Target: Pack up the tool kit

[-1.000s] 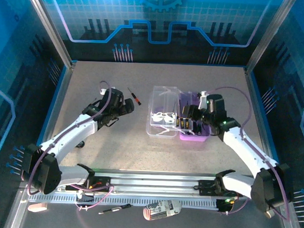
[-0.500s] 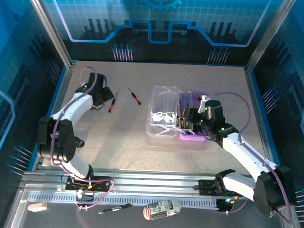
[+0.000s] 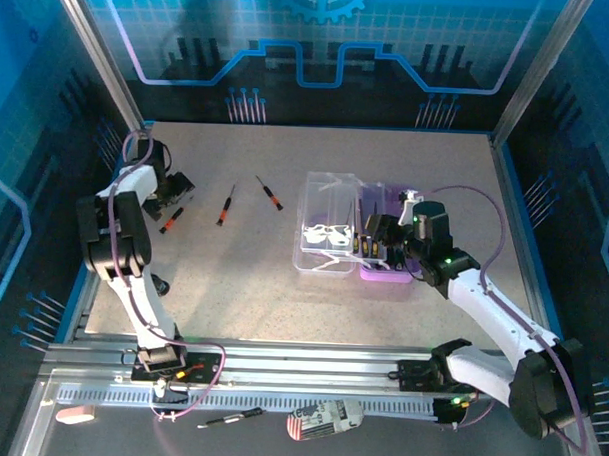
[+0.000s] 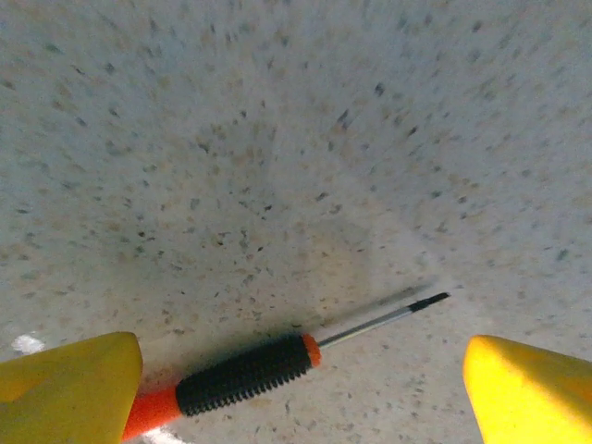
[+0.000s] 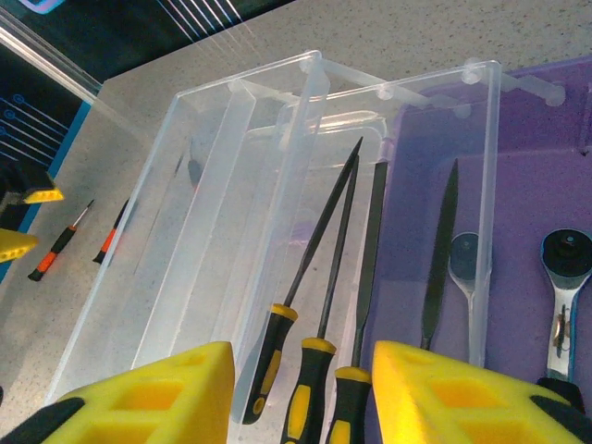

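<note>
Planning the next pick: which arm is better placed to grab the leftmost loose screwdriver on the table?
Left. The left gripper hangs open over that screwdriver, which lies on the table between its fingers. The right gripper is far across at the tool kit, above the files inside it.

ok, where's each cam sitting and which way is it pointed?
Top external: above and behind, looking down at table; left gripper, right gripper both show.
Left wrist: down at a screwdriver, open left gripper framing it.
Right wrist: forward-down into the tool kit, right gripper at bottom edge.
Shared: top and left wrist both show that screwdriver.
</note>
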Motion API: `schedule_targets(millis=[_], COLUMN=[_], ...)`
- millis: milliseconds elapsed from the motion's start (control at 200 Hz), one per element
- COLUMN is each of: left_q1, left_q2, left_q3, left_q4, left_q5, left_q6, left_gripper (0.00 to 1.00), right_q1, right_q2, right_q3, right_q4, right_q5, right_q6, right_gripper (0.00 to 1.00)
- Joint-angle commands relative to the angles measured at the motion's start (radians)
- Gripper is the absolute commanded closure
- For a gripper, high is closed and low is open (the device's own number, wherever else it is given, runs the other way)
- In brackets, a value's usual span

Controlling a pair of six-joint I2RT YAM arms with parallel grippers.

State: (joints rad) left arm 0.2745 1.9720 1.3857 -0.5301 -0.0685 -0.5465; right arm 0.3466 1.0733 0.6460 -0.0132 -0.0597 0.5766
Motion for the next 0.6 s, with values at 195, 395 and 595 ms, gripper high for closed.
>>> schedule_targets(millis=[195,395,595], left_q1=[0.006,0.002,-0.028], left_q2=[0.021,0.006,-0.038], left_q3=[0.004,-0.043,-0.095], left_q4=[-0.027,-0.022,-0.019], left_q5=[0.115,0.152,0.143], left_q6=[0.031,-0.001,-0.018], left_gripper=[0.11,0.13,0.14], right_q1=[0.007,0.007,0.008], right_q2=[0.006,0.007,0.009], right_q3=[-0.009,-0.007,-0.006], right_q4=[0.035,0.033,0.033], right_q5=[-0.008,-0.008,-0.014], right_q6=[0.007,0.005,0.006], right_gripper=[0.54,0.54,0.54])
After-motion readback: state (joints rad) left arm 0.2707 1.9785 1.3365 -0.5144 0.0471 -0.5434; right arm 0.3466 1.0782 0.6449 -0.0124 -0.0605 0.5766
